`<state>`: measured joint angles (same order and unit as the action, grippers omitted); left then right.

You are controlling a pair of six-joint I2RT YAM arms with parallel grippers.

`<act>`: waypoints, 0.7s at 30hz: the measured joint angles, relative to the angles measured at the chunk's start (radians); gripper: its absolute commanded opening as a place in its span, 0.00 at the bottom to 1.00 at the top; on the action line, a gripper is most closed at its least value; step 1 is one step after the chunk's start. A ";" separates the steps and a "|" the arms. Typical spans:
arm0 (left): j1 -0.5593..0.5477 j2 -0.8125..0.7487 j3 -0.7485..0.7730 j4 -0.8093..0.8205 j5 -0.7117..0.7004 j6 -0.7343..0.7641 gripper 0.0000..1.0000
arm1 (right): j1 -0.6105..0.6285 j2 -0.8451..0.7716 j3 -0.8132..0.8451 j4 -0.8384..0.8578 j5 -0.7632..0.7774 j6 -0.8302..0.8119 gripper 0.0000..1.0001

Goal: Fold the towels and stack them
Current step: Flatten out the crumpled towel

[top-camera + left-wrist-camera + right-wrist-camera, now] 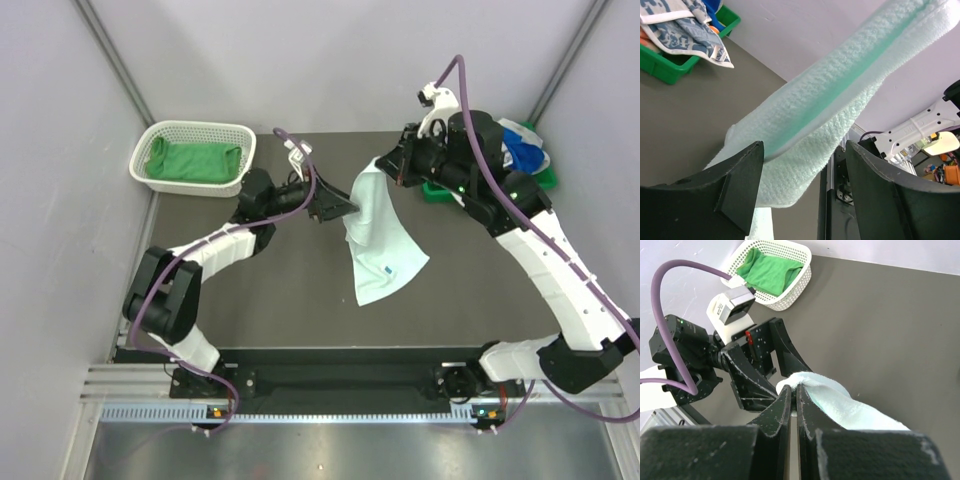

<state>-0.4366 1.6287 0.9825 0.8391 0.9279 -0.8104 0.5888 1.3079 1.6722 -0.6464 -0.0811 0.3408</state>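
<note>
A pale mint towel (pixel 380 235) hangs from my right gripper (pixel 382 166), its lower part lying on the dark table. In the right wrist view my right gripper (pixel 793 388) is shut on the towel's top corner (pixel 850 410). My left gripper (pixel 350 207) is open at the towel's left edge. In the left wrist view a fold of the towel (pixel 840 100) runs between and above the open fingers of the left gripper (pixel 802 146), which do not pinch it. A bright green towel (pixel 190 162) lies in the white mesh basket (pixel 195 128).
The green plastic tray (pixel 548 178) at the back right holds several towels, with a blue one (pixel 520 150) on top; it also shows in the left wrist view (pixel 670 67) with a blue-patterned white towel (pixel 685 27). The basket (pixel 799 267) stands at the back left.
</note>
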 measured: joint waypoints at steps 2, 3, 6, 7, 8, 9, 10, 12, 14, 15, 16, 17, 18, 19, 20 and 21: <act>-0.015 0.002 0.004 -0.011 -0.001 0.014 0.67 | 0.000 0.000 0.000 -0.002 0.000 0.000 0.00; -0.021 0.002 0.006 -0.016 -0.001 0.021 0.66 | 0.000 0.000 0.003 -0.006 0.000 0.000 0.00; -0.036 0.002 0.013 -0.046 -0.003 0.053 0.53 | 0.000 0.000 0.011 -0.011 0.000 0.000 0.00; -0.039 0.002 0.013 -0.056 -0.005 0.063 0.48 | 0.000 0.000 0.013 -0.009 0.000 0.000 0.00; -0.041 0.002 0.013 -0.066 -0.008 0.072 0.40 | 0.000 0.000 0.013 -0.010 0.000 0.000 0.00; -0.042 0.001 0.013 -0.082 -0.014 0.084 0.38 | 0.000 0.000 0.014 -0.010 0.000 0.000 0.00; -0.042 0.001 0.013 -0.097 -0.021 0.104 0.38 | 0.000 0.000 0.015 -0.011 0.000 0.000 0.00; -0.042 -0.002 0.013 -0.144 -0.037 0.135 0.36 | 0.000 0.000 0.018 -0.013 0.000 0.000 0.00; -0.042 -0.006 0.013 -0.176 -0.049 0.157 0.36 | 0.000 0.000 0.020 -0.013 0.000 0.000 0.00; -0.042 -0.008 0.013 -0.188 -0.054 0.163 0.36 | 0.000 0.000 0.020 -0.013 0.000 0.000 0.00; -0.042 -0.012 0.013 -0.198 -0.055 0.169 0.36 | 0.000 0.000 0.020 -0.013 0.001 0.000 0.00; -0.042 -0.018 0.013 -0.209 -0.058 0.175 0.36 | 0.000 0.000 0.020 -0.013 0.000 0.000 0.00; -0.043 -0.023 0.011 -0.214 -0.058 0.179 0.36 | 0.000 0.000 0.020 -0.013 0.001 0.000 0.00; -0.044 -0.031 0.008 -0.217 -0.059 0.183 0.36 | 0.000 0.000 0.021 -0.013 0.001 0.000 0.00; -0.045 -0.040 0.003 -0.220 -0.062 0.187 0.36 | 0.000 0.000 0.023 -0.013 0.001 0.000 0.00; -0.047 -0.046 0.000 -0.220 -0.062 0.189 0.36 | 0.000 0.000 0.024 -0.013 0.001 0.000 0.00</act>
<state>-0.4839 1.5829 0.9825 0.6189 0.8661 -0.6216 0.5888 1.3079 1.6962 -0.6590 -0.0799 0.3408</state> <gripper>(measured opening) 0.361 0.015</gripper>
